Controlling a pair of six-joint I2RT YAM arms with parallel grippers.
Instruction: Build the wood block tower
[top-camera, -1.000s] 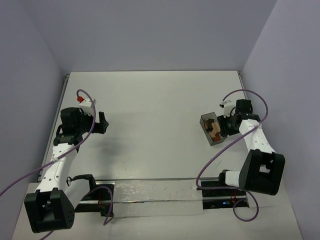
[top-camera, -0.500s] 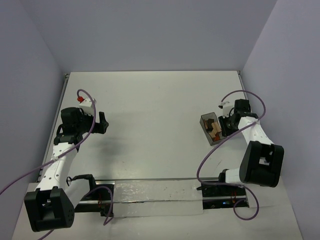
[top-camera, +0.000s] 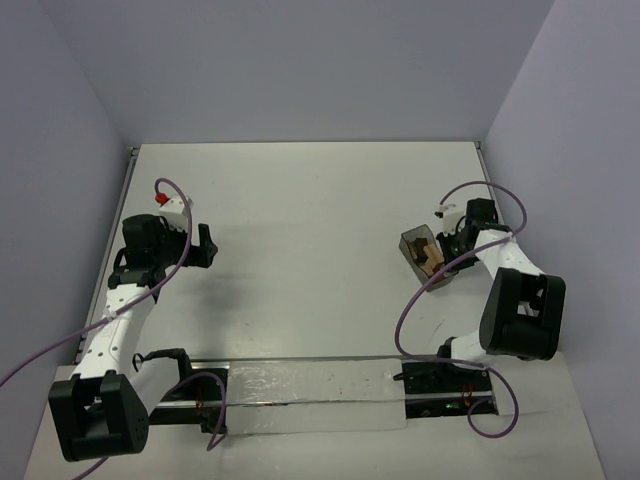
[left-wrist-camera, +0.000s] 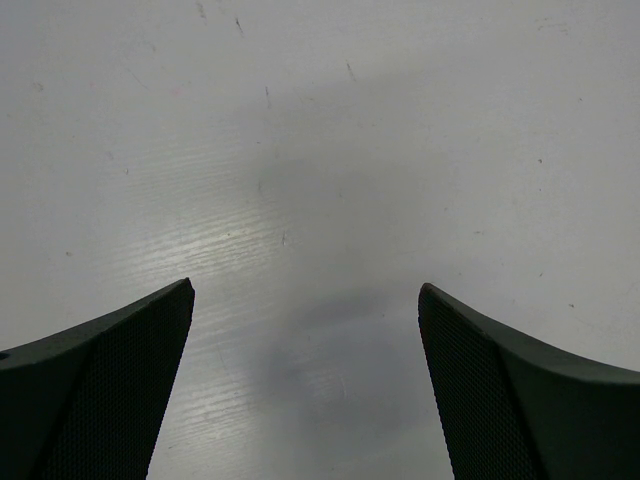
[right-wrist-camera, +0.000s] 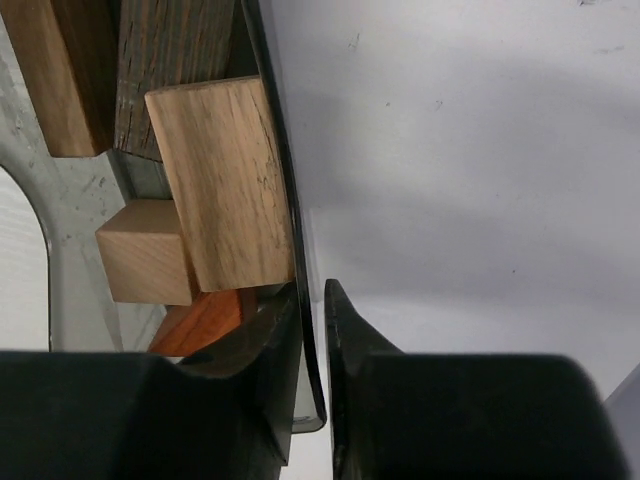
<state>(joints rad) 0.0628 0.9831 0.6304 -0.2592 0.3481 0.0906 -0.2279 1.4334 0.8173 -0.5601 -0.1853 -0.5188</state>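
Observation:
The wood blocks lie loose in a small clear bin (top-camera: 412, 243) at the table's right. In the right wrist view I see a long tan block (right-wrist-camera: 220, 180), a small tan block (right-wrist-camera: 145, 250), a reddish-brown piece (right-wrist-camera: 200, 318) and a dark wood block (right-wrist-camera: 170, 60). They form no stack. My right gripper (top-camera: 452, 250) is shut on the bin's thin wall (right-wrist-camera: 287, 200), one finger inside and one outside, and the bin sits tilted. My left gripper (top-camera: 207, 246) is open and empty over bare table at the left (left-wrist-camera: 307, 290).
The grey table (top-camera: 310, 220) is walled at the back and sides. A metal rail (top-camera: 300, 385) and the arm bases run along the near edge. Purple cables loop beside both arms.
My right arm has folded in closer to the bin, and the bin has tipped a little in its grip. The left arm has not moved.

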